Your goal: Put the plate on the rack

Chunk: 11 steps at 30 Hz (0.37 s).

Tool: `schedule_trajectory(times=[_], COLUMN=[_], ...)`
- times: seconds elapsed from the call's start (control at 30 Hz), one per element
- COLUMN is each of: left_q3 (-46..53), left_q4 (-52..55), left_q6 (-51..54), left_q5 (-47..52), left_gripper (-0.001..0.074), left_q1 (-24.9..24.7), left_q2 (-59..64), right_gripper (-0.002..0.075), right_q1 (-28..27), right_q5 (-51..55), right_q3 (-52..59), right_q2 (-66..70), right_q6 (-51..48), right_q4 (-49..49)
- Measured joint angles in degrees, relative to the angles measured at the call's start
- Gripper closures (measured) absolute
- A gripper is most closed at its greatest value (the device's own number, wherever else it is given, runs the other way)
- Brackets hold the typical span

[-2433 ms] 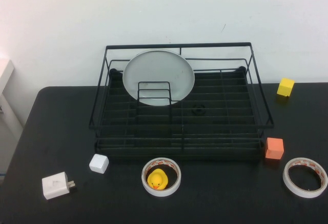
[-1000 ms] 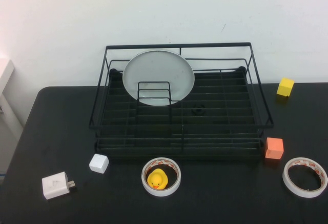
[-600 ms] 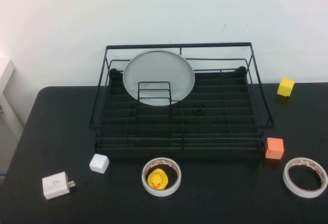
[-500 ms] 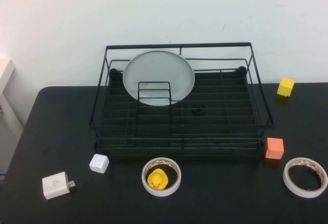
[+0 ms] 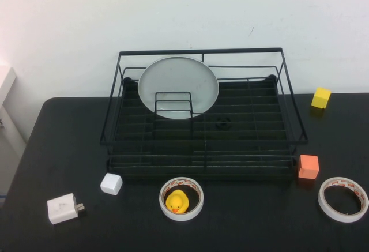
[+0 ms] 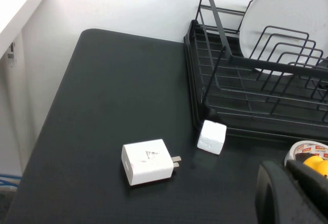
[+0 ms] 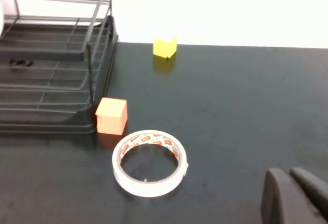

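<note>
Black wire dish rack (image 5: pixel 202 119) with high rail sides is set at the back middle of the black table (image 5: pixel 57 142). Round pale grey-white plate (image 5: pixel 178 86) is stood on edge inside the rack's left rear part, leaned behind the small upright wire loop divider (image 5: pixel 173 106).

Left gripper (image 6: pixel 292 196) is seen only in its wrist view, high over the table's left front near the white tape ring holding a yellow duck (image 5: pixel 181 198); right gripper (image 7: pixel 294 196) likewise, over the right front near the empty white tape roll (image 5: pixel 342 199). Both pairs of fingers are pressed together, holding nothing.
</note>
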Motion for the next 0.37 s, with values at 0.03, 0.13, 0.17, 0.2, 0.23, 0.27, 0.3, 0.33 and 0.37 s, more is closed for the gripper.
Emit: schedule_trajectory(times=[0.03,0.13,0.17,0.2,0.23,0.27,0.3,0.33,0.37], left_q3=[0.00,0.00,0.00,0.00,0.00,0.00,0.00,0.00,0.00], left_q4=[0.00,0.00,0.00,0.00,0.00,0.00,0.00,0.00,0.00], left_q6=[0.00,0.00,0.00,0.00,0.00,0.00,0.00,0.00,0.00], left_q5=[0.00,0.00,0.00,0.00,0.00,0.00,0.00,0.00,0.00], left_gripper=[0.0736,0.0736,0.0736,0.0736,0.0736,0.0736,0.0736,0.0736,0.0736], left_q1=[0.00,0.00,0.00,0.00,0.00,0.00,0.00,0.00,0.00], left_q2=[0.00,0.00,0.00,0.00,0.00,0.00,0.00,0.00,0.00], right_gripper=[0.0728,0.0728,0.0728,0.0728,0.0728,0.0728,0.0728,0.0728,0.0728], right_q1=[0.00,0.00,0.00,0.00,0.00,0.00,0.00,0.00,0.00], right_q5=[0.00,0.00,0.00,0.00,0.00,0.00,0.00,0.00,0.00], right_q3=[0.00,0.00,0.00,0.00,0.00,0.00,0.00,0.00,0.00], right_q2=[0.00,0.00,0.00,0.00,0.00,0.00,0.00,0.00,0.00], right_q6=[0.87,1.91,2.33,2.33,2.33,2.33,2.33,2.33,2.33], right_q4=[-0.54,-1.12,-1.24,-1.38,-1.47,-1.61,-1.60,-1.60,-1.60])
